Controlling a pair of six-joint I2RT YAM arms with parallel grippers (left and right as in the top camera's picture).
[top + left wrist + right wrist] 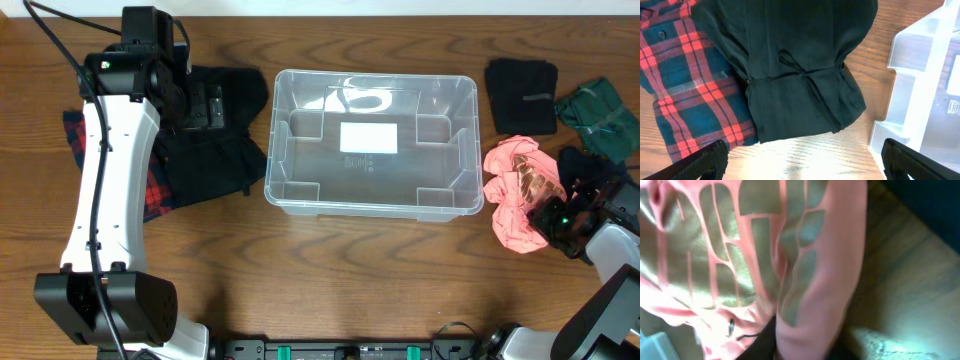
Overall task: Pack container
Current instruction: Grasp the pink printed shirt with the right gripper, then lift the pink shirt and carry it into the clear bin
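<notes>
On the table (330, 290) the container (372, 145) is set at centre. Near the right edge the right gripper (555, 215) is pressed into the pink shirt (510, 190); it is closing. The left gripper (807, 160) is spread open. A thick fold should be pinched.

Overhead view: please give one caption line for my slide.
Empty clear container mid-table, black garment and plaid shirt to its left, pink garment to its right.

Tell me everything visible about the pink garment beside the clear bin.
The pink garment is a crumpled heap of soft fabric with a dull gold print of bars, clearest in the right wrist view. It lies on the table right of the container, at or against its wall. The right gripper is on its side away from the container; a grip cannot be confirmed.
</notes>
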